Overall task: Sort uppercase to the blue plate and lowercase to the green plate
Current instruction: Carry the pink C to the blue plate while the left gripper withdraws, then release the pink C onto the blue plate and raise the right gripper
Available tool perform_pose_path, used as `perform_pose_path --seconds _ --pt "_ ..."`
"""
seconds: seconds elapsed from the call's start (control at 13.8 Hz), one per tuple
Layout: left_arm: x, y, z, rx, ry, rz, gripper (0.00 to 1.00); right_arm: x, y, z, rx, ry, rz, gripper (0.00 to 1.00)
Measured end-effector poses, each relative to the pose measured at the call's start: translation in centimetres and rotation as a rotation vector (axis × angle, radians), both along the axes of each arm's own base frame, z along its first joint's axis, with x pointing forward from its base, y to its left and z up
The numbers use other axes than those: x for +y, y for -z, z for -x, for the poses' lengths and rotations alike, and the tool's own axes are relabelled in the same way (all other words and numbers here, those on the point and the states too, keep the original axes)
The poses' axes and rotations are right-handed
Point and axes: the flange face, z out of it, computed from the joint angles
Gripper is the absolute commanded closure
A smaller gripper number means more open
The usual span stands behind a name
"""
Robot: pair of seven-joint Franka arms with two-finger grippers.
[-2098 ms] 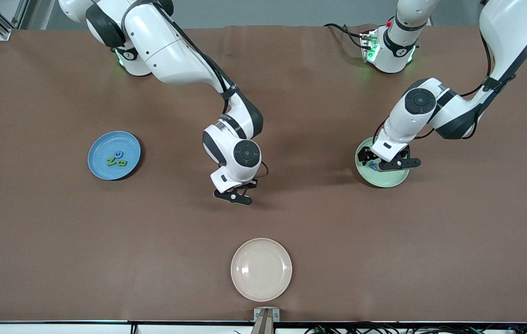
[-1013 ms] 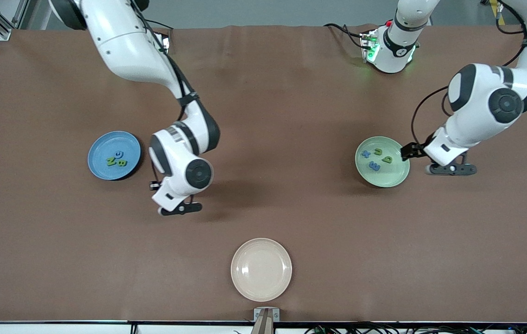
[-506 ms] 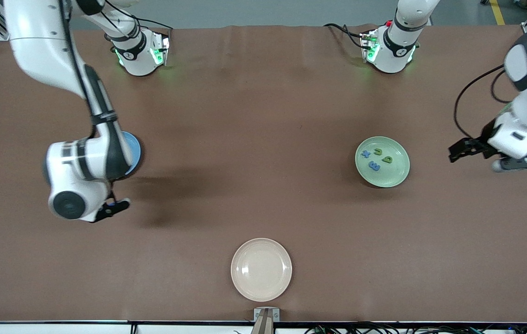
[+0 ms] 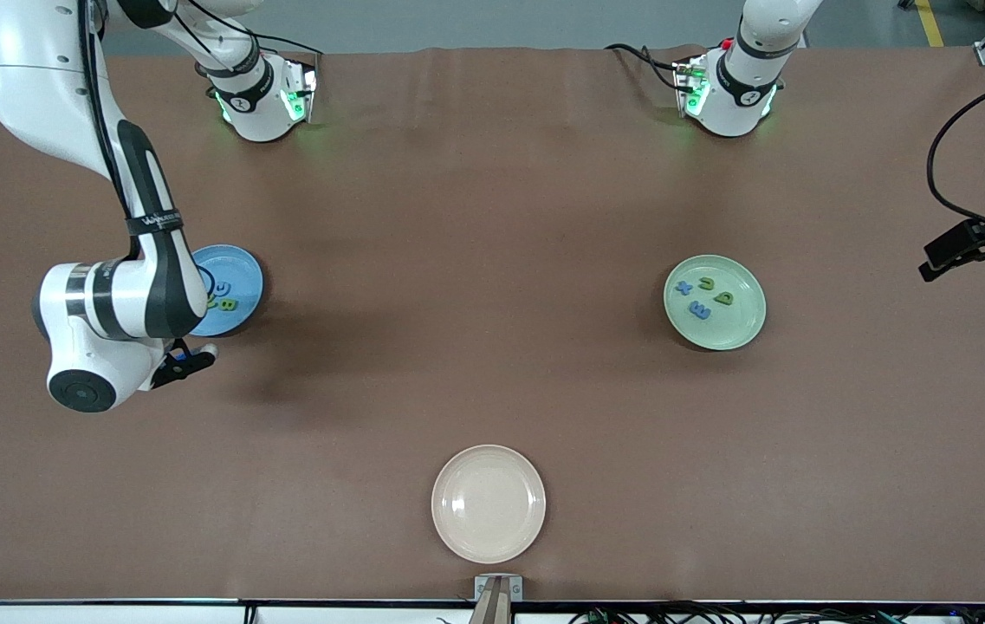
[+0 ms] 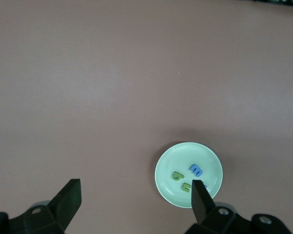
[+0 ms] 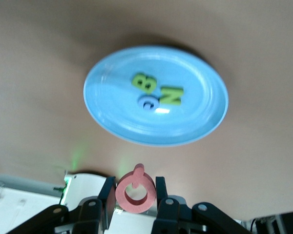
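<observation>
My right gripper (image 6: 136,192) is shut on a pinkish-red Q (image 6: 136,191), an uppercase letter held upright between its fingers. It hangs in the air by the blue plate's (image 4: 243,279) edge that faces the front camera. On the blue plate (image 6: 200,92) lie a green B (image 6: 144,83), a green N (image 6: 172,95) and a blue C (image 6: 149,102). The green plate (image 4: 730,328) holds the lowercase letters: x (image 4: 683,288), u (image 4: 706,282), b (image 4: 724,298), m (image 4: 700,310). My left gripper (image 5: 134,201) is open and empty, high over bare table toward the left arm's end, away from the green plate (image 5: 168,165).
A cream-white plate (image 4: 489,503) with nothing on it sits near the table's front edge, midway along. The right arm's forearm covers part of the blue plate in the front view. The brown table (image 4: 475,260) stretches between the two coloured plates.
The right arm swung from the table's middle to the blue plate, carrying the Q. The left gripper left the green plate and drew back toward its end of the table.
</observation>
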Motion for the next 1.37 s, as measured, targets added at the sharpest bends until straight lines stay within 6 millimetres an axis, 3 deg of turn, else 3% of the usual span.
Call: perform_pose_path --seconds 0.43,0.72,0.8,0.87,0.94,1.23,1.37 --pt "-0.4 -3.8 0.5 -0.009 0.008 -0.001 0.01 -0.7 -0.3 1.8 0.117 0.102 0.091 1.0" --pt "-0.8 -4.2 0.6 -0.006 0.016 0.0 0.01 -0.8 -2.1 2.0 0.16 0.135 0.123 0.99" --pt "-1.1 -4.1 0.6 -0.005 0.024 0.001 0.0 -0.9 -2.3 1.9 0.157 0.138 0.123 0.8" --pt "-1.8 -4.0 0.5 -0.002 0.036 0.003 0.0 -1.0 -2.3 1.9 0.156 0.14 0.124 0.09" --pt "-2.3 -3.9 0.5 0.001 0.046 0.005 0.0 -1.1 -2.3 1.9 0.155 0.143 0.125 0.0" --pt "-3.3 -3.1 0.0 0.015 0.066 0.009 0.0 -3.3 -2.4 1.9 0.154 0.186 0.116 0.0" --pt "-3.5 -2.9 -0.1 0.019 0.069 0.007 0.0 -3.3 -2.4 1.9 0.154 0.191 0.109 0.0"
